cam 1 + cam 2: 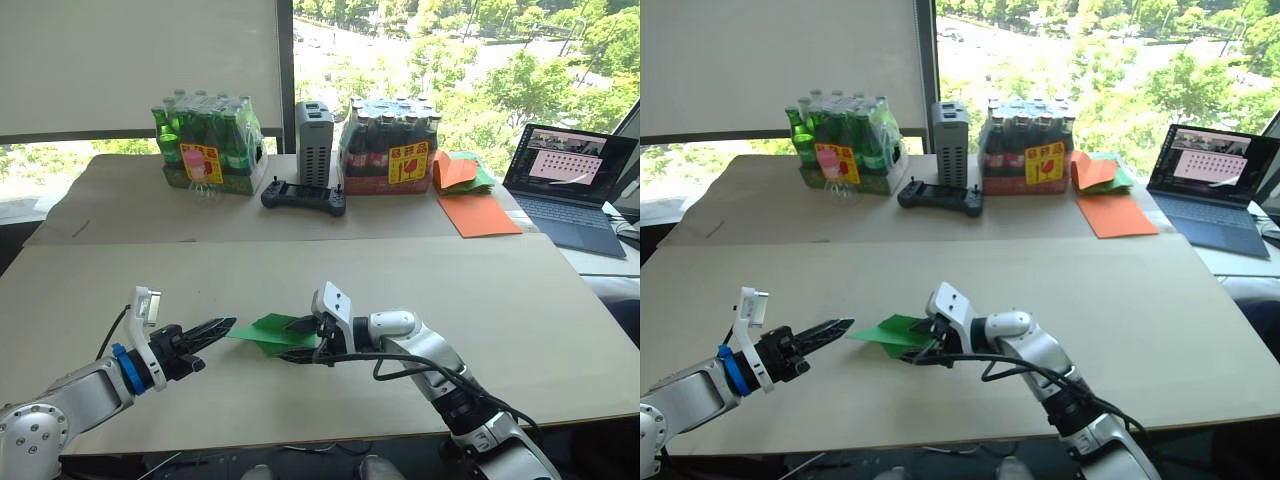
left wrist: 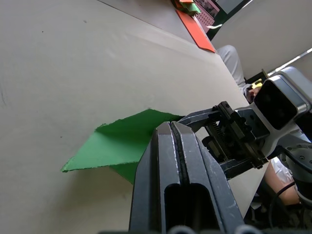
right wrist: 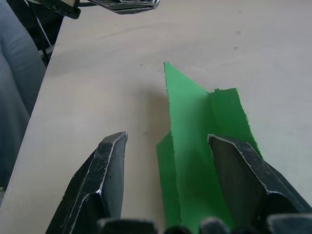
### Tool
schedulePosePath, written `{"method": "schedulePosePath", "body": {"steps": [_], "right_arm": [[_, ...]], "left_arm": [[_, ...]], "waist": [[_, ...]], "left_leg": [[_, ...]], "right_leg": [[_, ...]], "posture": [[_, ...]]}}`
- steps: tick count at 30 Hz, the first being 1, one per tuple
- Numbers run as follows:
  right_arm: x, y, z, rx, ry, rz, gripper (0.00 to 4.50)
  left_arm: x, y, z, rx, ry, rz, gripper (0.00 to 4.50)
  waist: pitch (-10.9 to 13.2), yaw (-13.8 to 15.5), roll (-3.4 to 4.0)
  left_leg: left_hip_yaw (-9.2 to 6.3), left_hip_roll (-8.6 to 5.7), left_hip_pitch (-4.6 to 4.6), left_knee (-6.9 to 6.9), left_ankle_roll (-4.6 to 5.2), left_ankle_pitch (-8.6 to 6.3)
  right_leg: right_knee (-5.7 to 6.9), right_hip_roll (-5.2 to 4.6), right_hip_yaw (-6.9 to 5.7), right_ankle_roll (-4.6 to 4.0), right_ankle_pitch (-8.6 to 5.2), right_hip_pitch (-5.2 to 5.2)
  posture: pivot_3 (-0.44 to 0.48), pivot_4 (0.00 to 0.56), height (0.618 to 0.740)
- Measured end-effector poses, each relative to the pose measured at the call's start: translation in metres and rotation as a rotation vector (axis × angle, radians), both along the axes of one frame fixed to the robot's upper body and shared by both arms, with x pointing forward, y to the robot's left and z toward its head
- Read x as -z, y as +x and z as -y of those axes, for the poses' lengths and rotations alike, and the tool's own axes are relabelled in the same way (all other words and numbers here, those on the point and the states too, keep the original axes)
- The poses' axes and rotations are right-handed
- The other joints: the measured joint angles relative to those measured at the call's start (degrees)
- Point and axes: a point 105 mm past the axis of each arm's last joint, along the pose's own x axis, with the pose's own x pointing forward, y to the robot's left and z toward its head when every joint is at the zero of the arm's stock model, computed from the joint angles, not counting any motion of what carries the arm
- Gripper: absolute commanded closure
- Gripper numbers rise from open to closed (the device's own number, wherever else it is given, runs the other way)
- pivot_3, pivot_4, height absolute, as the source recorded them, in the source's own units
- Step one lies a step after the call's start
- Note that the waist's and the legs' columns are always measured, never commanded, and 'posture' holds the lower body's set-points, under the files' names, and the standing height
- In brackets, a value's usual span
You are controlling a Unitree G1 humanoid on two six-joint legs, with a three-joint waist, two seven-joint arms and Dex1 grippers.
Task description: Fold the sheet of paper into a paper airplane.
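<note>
The paper airplane [image 1: 272,334] is bright green, folded into a narrow wedge with layered flaps and a raised crease running along it, its tip pointing toward the left claw [image 1: 222,326]. One edge looks ragged in the wrist views. It lies near the front edge of the worktop [image 1: 500,300], about midway along it, between the two claws. The left claw is pressed together, its tips just at the wedge's point. The right claw [image 3: 168,141] is spread, one finger over the green paper and the other over bare worktop beside it.

The worktop is pale beige and plain. Along its far edge stand a pack of green bottles [image 1: 208,145], a grey box-like device [image 1: 314,138] with a black controller [image 1: 303,196] in front, and a pack of dark bottles [image 1: 388,148]. Toward the far right corner lie orange sheets [image 1: 478,213], a mixed orange-and-green paper pile [image 1: 462,170] and an open laptop [image 1: 570,185]. Behind, a window [image 1: 450,60] shows trees, partly covered by a blind [image 1: 140,65].
</note>
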Motion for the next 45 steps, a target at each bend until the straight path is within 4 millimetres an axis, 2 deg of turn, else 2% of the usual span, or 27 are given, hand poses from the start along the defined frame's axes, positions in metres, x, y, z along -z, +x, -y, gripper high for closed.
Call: {"method": "schedulePosePath", "body": {"steps": [7,10,13,18,21,27,32,36,42,45], "right_arm": [[0.002,0.015,0.001,0.095,0.002,-0.063,1.55],[-0.012,0.026,0.001,0.134,0.026,-0.053,1.55],[-0.024,0.029,-0.002,0.118,0.031,-0.015,1.55],[-0.046,0.032,-0.009,0.045,0.018,0.053,1.55],[-0.056,0.033,-0.012,-0.032,-0.054,0.173,1.55],[-0.04,0.043,-0.01,-0.111,-0.244,0.262,1.55],[-0.042,0.049,-0.013,-0.145,-0.318,0.331,1.55],[-0.032,0.039,-0.02,-0.209,-0.332,0.323,1.55],[-0.029,0.026,-0.022,-0.272,-0.328,0.331,1.55],[-0.018,0.021,-0.021,-0.281,-0.349,0.313,1.55]], "left_arm": [[0.002,0.0,0.0,-0.008,-0.006,0.0,4.5],[0.004,0.0,0.002,-0.006,-0.009,-0.008,4.5],[0.004,0.0,0.002,-0.006,-0.008,-0.01,4.5],[0.006,0.0,0.004,0.002,-0.01,-0.017,4.5],[0.006,0.0,0.005,0.005,-0.01,-0.019,4.5],[0.007,0.002,0.003,-0.007,-0.016,-0.018,4.5],[0.01,0.001,0.001,-0.024,-0.015,-0.027,4.5],[0.011,0.001,-0.001,-0.039,-0.015,-0.031,4.5],[0.014,-0.001,-0.002,-0.049,-0.013,-0.042,4.5],[0.013,-0.001,-0.001,-0.049,-0.012,-0.039,4.5]], "waist": [[0.0,-0.1,0.0],[0.0,-0.1,0.01],[0.0,-0.1,0.01],[0.0,-0.1,0.04],[0.0,-0.1,0.05],[0.0,-0.2,0.04],[0.0,-0.2,0.05],[0.1,-0.1,0.05],[0.1,-0.1,0.06],[0.1,-0.1,0.06]], "left_leg": [[0.0,0.0,-0.02,0.0,0.0,0.0],[0.0,0.01,-0.02,0.0,0.0,0.0],[0.0,0.01,-0.03,0.0,0.0,0.0],[0.0,0.0,-0.06,0.0,0.0,0.0],[-0.01,0.01,-0.05,0.0,0.0,0.0],[0.01,0.01,-0.07,0.0,0.0,0.0],[0.01,0.01,-0.07,0.0,0.0,0.0],[0.0,0.01,-0.1,0.0,0.0,0.0],[-0.01,0.0,-0.09,0.0,0.0,0.0],[0.0,0.0,-0.09,0.0,0.0,0.0]], "right_leg": [[0.01,0.0,0.01,0.0,0.0,-0.02],[0.02,0.02,0.0,0.0,0.0,-0.04],[0.0,0.01,-0.01,0.0,0.0,-0.03],[0.0,0.01,-0.01,0.0,0.0,-0.06],[0.0,0.01,-0.02,0.0,0.0,-0.05],[-0.01,0.01,-0.01,0.0,0.0,-0.08],[-0.01,0.0,-0.02,0.0,0.0,-0.08],[-0.01,-0.01,-0.02,0.0,0.0,-0.09],[0.0,-0.02,-0.04,0.0,0.0,-0.09],[0.0,-0.02,-0.04,0.0,0.0,-0.09]], "posture": [[0.0,0.15,0.727],[0.0,0.15,0.727],[0.0,0.15,0.727],[0.0,0.15,0.727],[0.0,0.15,0.727],[0.0,0.15,0.727],[0.0,0.15,0.727],[0.0,0.15,0.727],[0.0,0.15,0.727],[0.0,0.15,0.727]]}}
